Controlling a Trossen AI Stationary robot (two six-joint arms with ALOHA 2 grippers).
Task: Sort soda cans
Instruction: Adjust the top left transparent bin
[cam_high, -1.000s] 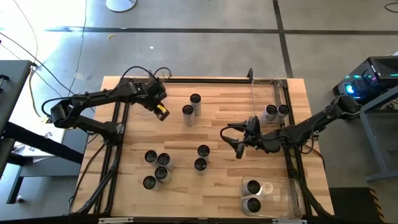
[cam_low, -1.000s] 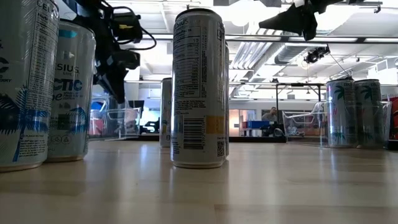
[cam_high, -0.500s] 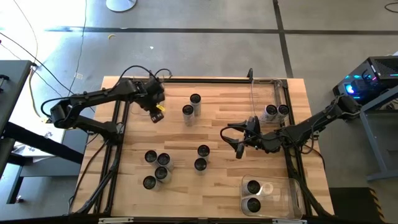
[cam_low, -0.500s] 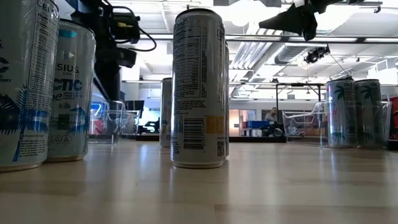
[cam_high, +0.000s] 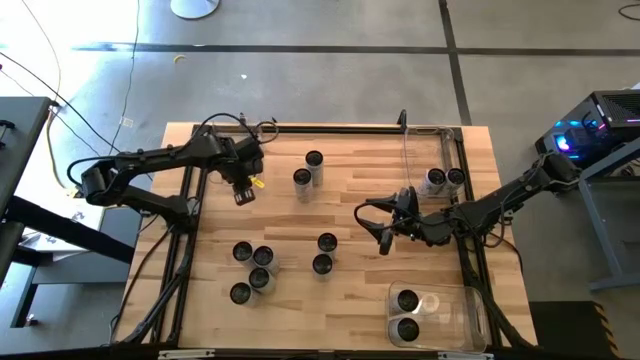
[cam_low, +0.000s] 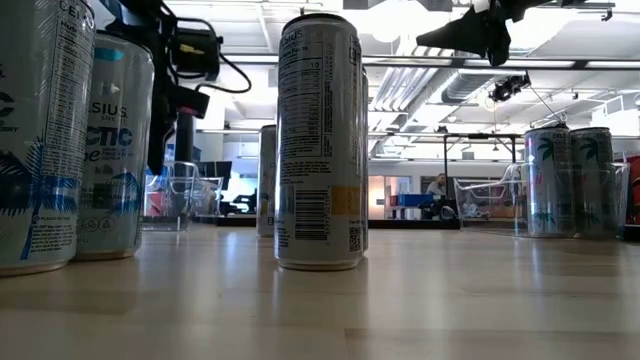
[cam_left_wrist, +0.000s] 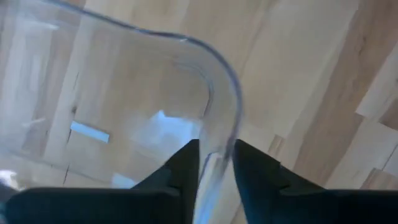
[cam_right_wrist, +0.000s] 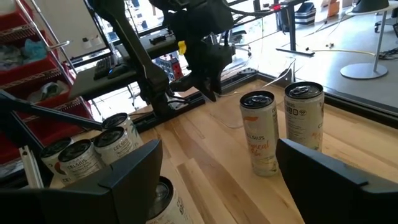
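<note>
Left wrist view shows the left claw (cam_left_wrist: 216, 163) pinching the rim of a clear bin (cam_left_wrist: 221, 87) between its fingers, at the worktop's (cam_high: 370, 290) left edge. Loose cans (cam_high: 252, 270) cluster near the front-left, others mid-worktop and in a front-right bin (cam_high: 470, 318). The right claw (cam_high: 385, 238) hovers open mid-worktop. Best to drag the bin slowly and keep it low, clear of nearby cans.

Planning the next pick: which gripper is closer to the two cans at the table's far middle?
Left. The left gripper sits just beside the two cans; the right gripper waits farther off.
</note>
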